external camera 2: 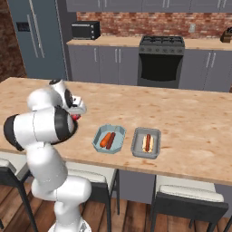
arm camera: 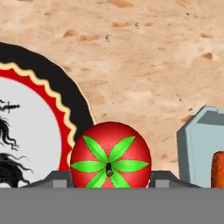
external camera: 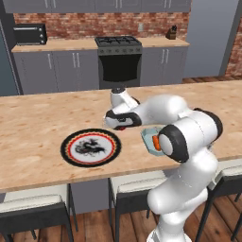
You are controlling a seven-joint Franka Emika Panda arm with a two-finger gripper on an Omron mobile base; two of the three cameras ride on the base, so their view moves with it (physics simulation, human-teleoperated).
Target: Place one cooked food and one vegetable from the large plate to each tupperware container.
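Arm folded low over the bench [external camera: 38, 118]; gripper [arm camera: 109, 177] clasps a tomato [arm camera: 110, 155], between plate [arm camera: 30, 135] and container [arm camera: 199, 144].

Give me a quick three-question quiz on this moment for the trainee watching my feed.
1. True or false: the large plate has no food on it.
2. What sits between the gripper fingers in the hand view? A) tomato B) hot dog C) carrot
3. Which tupperware container holds a carrot and a sausage: the left container or the right container in the right base view?

Key: 1 true. 2 A, the tomato. 3 the left container; the right one holds only a hot dog.
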